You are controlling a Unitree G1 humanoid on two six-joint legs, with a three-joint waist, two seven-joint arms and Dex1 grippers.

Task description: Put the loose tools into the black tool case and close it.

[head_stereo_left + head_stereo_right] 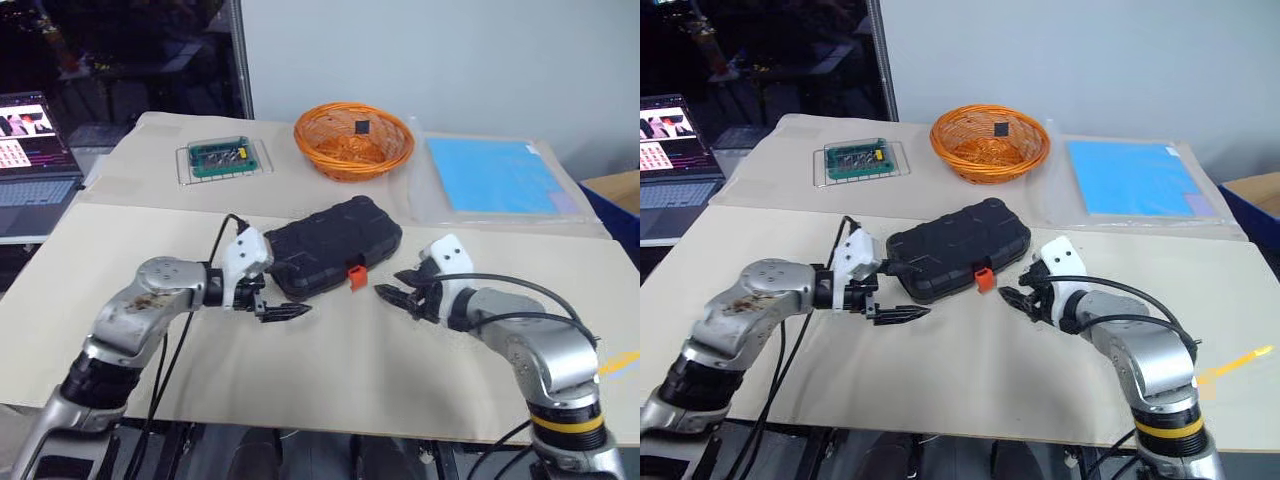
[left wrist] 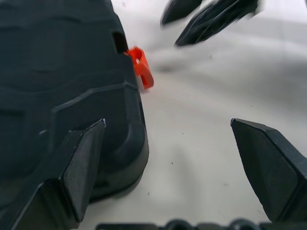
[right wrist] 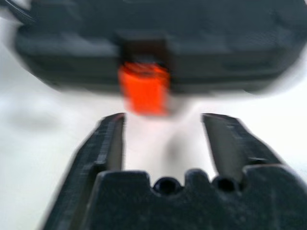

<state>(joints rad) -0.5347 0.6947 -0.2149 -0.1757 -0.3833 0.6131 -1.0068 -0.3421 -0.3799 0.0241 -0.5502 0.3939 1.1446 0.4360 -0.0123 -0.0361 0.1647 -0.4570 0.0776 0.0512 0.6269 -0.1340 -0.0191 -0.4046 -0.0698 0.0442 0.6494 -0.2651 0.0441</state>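
Claws [image 1: 285,312] flank shut black tool case [image 1: 335,245], orange latch [image 1: 356,276]

Black moulded plastic tool case with rounded corners and ribbed textured shell [image 1: 333,245]: closed, lying flat on beige desk sheet, set diagonally, roughly mid-desk, well back from front edge. Small orange latch [image 1: 356,276] on long side facing front edge, sticking outward, apparently unfastened. No gap between shell halves visible. Loose tools: none visible outside case.
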